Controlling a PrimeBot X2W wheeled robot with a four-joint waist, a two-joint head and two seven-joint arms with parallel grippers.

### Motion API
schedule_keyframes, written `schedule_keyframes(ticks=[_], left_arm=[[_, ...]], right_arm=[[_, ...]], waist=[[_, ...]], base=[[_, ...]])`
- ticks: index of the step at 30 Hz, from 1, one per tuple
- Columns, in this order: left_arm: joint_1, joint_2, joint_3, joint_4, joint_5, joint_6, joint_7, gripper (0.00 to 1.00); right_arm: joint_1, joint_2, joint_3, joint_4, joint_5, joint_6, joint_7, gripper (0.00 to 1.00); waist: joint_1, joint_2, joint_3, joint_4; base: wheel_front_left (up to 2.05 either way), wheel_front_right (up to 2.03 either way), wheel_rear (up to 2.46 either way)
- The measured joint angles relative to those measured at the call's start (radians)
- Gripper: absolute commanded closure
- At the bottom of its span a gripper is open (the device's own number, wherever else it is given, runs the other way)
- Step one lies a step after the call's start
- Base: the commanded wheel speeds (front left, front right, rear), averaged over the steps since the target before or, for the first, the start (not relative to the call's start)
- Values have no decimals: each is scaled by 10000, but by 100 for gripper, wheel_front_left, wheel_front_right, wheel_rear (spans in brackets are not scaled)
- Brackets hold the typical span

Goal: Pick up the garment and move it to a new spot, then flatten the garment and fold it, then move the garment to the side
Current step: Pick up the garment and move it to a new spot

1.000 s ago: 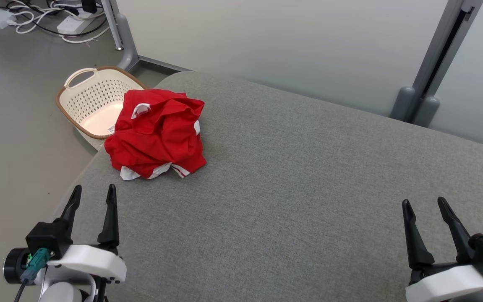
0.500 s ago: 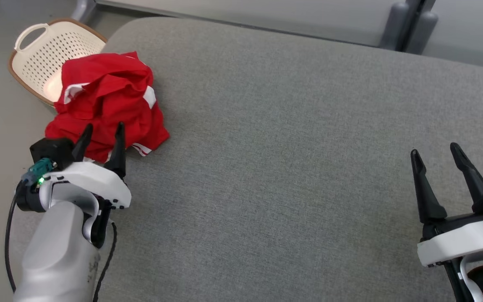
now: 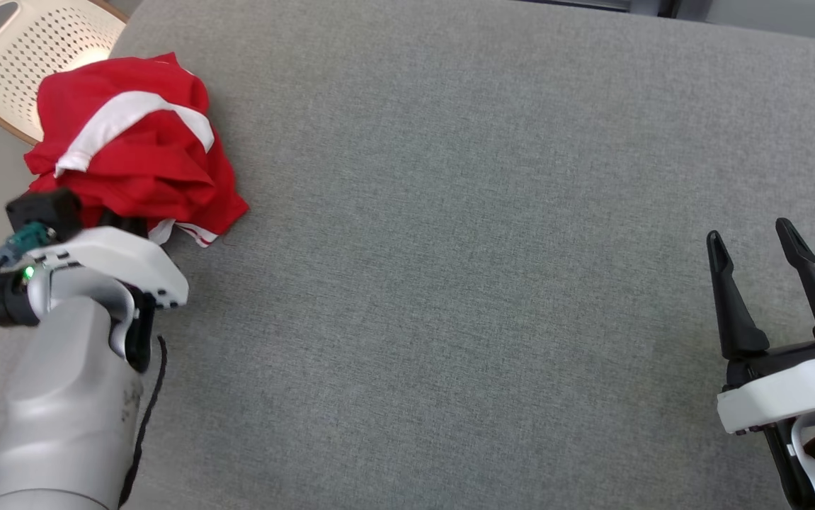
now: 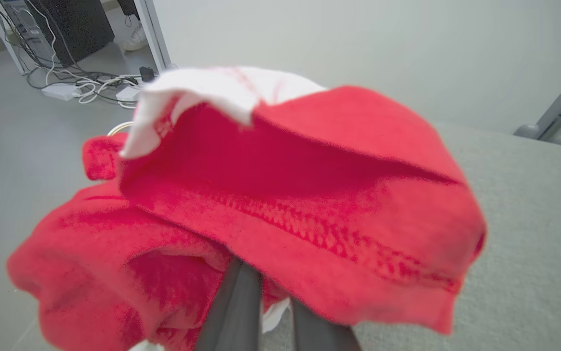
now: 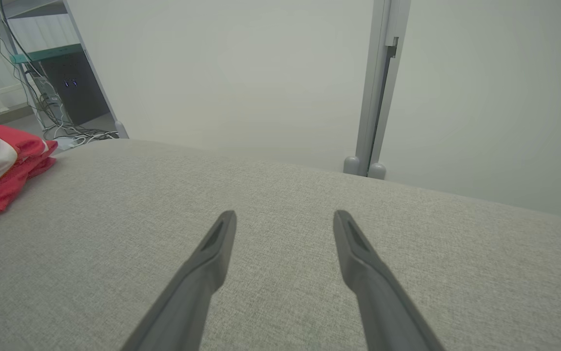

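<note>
we see the red garment (image 3: pixel 131 163) bunched at the ten o'clock corner of the grey cushion (image 3: pixel 449 283), with the white basket (image 3: pixel 18 64) just past it at eleven. our left gripper (image 4: pixel 268 290) comes in from six o'clock, fingers pinched on its near fold, tips buried in cloth. our right gripper (image 3: pixel 748 230) hangs spread wide at four o'clock, well apart.

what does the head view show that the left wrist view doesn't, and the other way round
Head view: the right gripper, fingers apart, and the left arm's pale forearm. Left wrist view: floor cables and a dark cabinet beyond. Both: the red garment on the grey cushion, with the left gripper closed on its near edge.
</note>
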Motion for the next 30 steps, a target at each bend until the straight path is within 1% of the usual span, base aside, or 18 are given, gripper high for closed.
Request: schedule_keyframes(ticks=[4, 6, 10, 17, 22, 23, 24, 26, 27, 30], left_arm=[[238, 144, 347, -1641, 192, 94, -15, 100], [727, 148, 495, -2520, 384, 180, -13, 100], [1628, 201, 750, -4217, 752, 182, -15, 100], [3299, 79, 761, -7056, 1133, 151, -13, 100], [4474, -173, 215, -8840, 1202, 46, 94, 100], [4474, -173, 215, -8840, 1202, 46, 94, 100], [4639, -226, 84, -9135, 1137, -15, 209, 100], [4869, -316, -263, -9668, 1085, -42, 418, 100], [4963, -362, -593, -10015, 1060, -98, 660, 100], [4925, -497, -1348, -10284, 1011, -157, 920, 100]], right_arm=[[105, 35, -69, 46, 10, 0, -65, 0], [217, 98, -77, 123, 38, 0, -144, 0], [412, 297, -71, 309, 109, 0, -324, 0], [818, 614, -75, 531, 194, 0, -571, 0], [1098, 759, -153, 520, 234, 0, -652, 0], [1098, 759, -153, 520, 234, 0, -652, 0], [1116, 790, -194, 500, 234, 0, -654, 0], [1125, 832, -203, 407, 234, 0, -663, 0], [1039, 853, -132, 339, 226, 0, -648, 0], [825, 863, -75, 249, 209, 0, -619, 0]], waist=[[0, 0, -288, 88], [0, 0, -505, 113], [0, 0, -1035, 138], [0, 0, -2031, 28], [0, 0, -2400, -290], [0, 0, -2400, -290], [0, 0, -2413, -376], [0, 0, -2381, -551], [0, 0, -2283, -760], [0, 0, -2068, -1150]], base=[[0, 0, 0], [0, 0, 0], [0, 0, 0], [0, 0, 0], [0, 0, 0], [0, 0, 0], [0, 0, 0], [0, 0, 0], [0, 0, 0], [0, 0, 0]])
